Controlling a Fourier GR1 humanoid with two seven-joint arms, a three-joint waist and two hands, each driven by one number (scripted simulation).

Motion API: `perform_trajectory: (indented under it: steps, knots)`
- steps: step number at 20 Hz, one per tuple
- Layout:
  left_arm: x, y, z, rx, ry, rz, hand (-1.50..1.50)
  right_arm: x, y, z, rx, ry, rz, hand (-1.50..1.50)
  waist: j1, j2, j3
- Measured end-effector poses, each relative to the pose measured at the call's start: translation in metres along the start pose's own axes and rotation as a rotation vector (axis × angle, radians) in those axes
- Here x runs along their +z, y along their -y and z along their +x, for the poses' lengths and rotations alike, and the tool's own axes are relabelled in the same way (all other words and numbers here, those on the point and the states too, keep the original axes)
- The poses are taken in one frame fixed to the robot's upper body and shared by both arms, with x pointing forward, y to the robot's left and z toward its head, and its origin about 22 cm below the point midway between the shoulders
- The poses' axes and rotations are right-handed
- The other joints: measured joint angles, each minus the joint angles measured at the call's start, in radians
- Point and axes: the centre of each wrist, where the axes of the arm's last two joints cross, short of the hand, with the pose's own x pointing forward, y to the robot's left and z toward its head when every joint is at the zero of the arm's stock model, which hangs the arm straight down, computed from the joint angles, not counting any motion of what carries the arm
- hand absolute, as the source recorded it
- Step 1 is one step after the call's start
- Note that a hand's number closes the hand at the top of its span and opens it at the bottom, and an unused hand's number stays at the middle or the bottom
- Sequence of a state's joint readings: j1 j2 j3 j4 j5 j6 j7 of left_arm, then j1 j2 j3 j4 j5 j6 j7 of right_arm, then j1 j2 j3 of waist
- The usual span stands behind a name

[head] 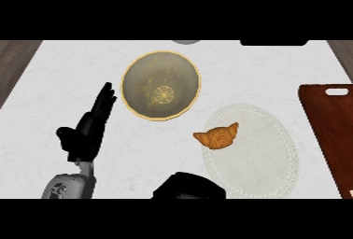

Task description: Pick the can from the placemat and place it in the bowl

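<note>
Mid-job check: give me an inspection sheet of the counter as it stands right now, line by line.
Surface: white marbled counter.
Job's things: bowl upright, no can in it; placemat to its lower right; the can is not seen anywhere.
Clutter: croissant on the placemat's left edge; wooden cutting board at the right edge.
Hands: left robot hand open, fingers up, resting left of the bowl; the dark shape at the lower edge is likely the right robot hand, state cannot be told.
Cables: nothing seen.
Surroundings: grey object and black object, both cut off at the far edge.
</note>
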State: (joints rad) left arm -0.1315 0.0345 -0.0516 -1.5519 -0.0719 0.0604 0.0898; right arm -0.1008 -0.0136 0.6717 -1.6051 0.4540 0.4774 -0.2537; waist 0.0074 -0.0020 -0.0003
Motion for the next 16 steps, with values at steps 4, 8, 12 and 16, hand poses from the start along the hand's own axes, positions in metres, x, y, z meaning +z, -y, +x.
perform_trajectory:
  steps: [4,8,12,16]
  knots:
    - [-0.002,-0.003,-0.001,0.000,-0.001,0.008,0.00,-0.002,0.006,0.037,0.038,0.140,-0.082,1.50,-0.008,-0.001,0.000]
    - [0.002,-0.006,-0.002,-0.001,0.000,0.014,0.00,0.006,0.020,0.086,0.110,0.213,-0.165,1.50,-0.012,-0.002,0.000]
    - [0.001,-0.013,0.002,-0.004,0.005,0.012,0.00,0.010,0.034,0.128,0.183,0.211,-0.234,1.50,-0.008,-0.001,0.000]
    - [0.000,-0.009,0.003,-0.004,0.005,0.005,0.00,0.004,0.048,0.159,0.240,0.169,-0.289,1.50,-0.004,-0.001,-0.001]
